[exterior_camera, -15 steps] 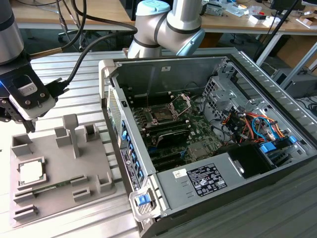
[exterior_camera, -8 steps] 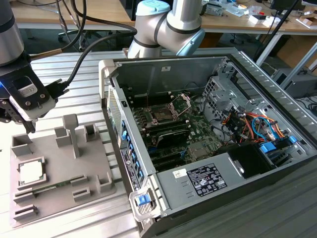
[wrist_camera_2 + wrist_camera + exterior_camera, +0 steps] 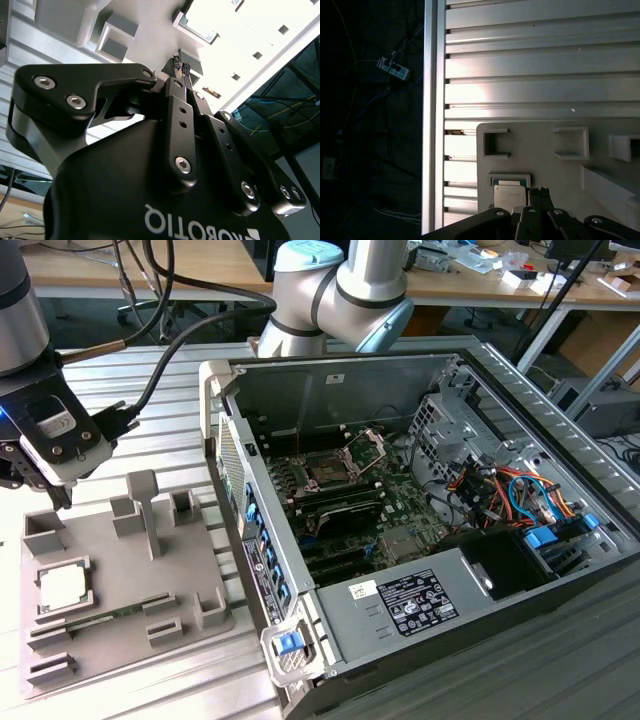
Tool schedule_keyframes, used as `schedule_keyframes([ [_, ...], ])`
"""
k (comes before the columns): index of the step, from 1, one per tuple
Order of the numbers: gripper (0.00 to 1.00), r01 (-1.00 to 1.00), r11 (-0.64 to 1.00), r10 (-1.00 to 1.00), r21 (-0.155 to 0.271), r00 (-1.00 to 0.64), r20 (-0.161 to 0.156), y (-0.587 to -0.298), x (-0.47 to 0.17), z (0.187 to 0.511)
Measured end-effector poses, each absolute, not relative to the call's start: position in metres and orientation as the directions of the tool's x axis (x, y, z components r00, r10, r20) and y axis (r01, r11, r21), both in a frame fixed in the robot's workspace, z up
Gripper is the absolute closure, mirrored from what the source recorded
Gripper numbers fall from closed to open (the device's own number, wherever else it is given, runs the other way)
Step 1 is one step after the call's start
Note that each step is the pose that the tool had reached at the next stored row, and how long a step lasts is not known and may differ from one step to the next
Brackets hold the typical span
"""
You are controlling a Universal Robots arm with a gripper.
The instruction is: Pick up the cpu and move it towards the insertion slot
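Observation:
The cpu [image 3: 62,585] is a pale square chip lying flat in a recess of the grey tray [image 3: 190,570], on the exterior view's left. In both wrist views the cpu [image 3: 510,197] [image 3: 197,27] lies just past the fingertips. My gripper [image 3: 62,500] hangs above the tray's far corner, a little beyond the chip and clear of it. The black fingertips [image 3: 176,64] are pressed together with nothing between them. The insertion slot [image 3: 330,470] is a silver-framed socket with its plate hinged up, on the green motherboard inside the open case.
The open computer case [image 3: 480,400] has tall walls around the motherboard, and bundled cables [image 3: 520,490] at the exterior view's right. The tray carries upright posts [image 3: 145,505] and a thin green memory stick [image 3: 100,618]. A ribbed aluminium table [image 3: 540,65] lies under it, with its edge [image 3: 432,115] near the tray.

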State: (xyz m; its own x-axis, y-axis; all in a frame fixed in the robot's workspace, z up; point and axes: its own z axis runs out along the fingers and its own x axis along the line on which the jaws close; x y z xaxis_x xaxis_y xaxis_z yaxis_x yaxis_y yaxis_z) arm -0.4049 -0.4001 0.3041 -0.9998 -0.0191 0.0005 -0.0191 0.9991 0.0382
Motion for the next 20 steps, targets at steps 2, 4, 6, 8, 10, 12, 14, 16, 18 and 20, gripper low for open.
schedule_keyframes([
  [2, 0.89, -0.019, 0.999, -0.019, 0.038, -1.0, 0.001, -0.4001, -0.4049, 0.3036],
  [4, 0.89, -0.019, 0.999, -0.019, 0.038, -1.0, 0.0, -0.4001, -0.4049, 0.3026],
  [6, 0.89, -0.019, 0.999, -0.019, 0.038, -1.0, 0.0, -0.4001, -0.4049, 0.3018],
  [8, 0.89, -0.019, 0.999, -0.019, 0.038, -1.0, 0.001, -0.4002, -0.4049, 0.301],
  [10, 0.89, -0.019, 0.999, -0.019, 0.038, -1.0, 0.001, -0.4002, -0.4049, 0.3001],
  [12, 0.89, -0.019, 0.999, -0.019, 0.038, -1.0, 0.0, -0.4002, -0.4049, 0.2993],
  [14, 0.89, -0.019, 0.999, -0.019, 0.038, -1.0, 0.001, -0.4002, -0.4049, 0.2986],
  [16, 0.89, -0.019, 0.999, -0.019, 0.038, -1.0, 0.001, -0.4002, -0.4049, 0.2983],
  [18, 0.89, -0.019, 0.999, -0.019, 0.038, -1.0, 0.001, -0.4002, -0.4049, 0.2979],
  [20, 0.89, -0.019, 0.999, -0.019, 0.038, -1.0, 0.0, -0.4002, -0.4049, 0.2975],
])
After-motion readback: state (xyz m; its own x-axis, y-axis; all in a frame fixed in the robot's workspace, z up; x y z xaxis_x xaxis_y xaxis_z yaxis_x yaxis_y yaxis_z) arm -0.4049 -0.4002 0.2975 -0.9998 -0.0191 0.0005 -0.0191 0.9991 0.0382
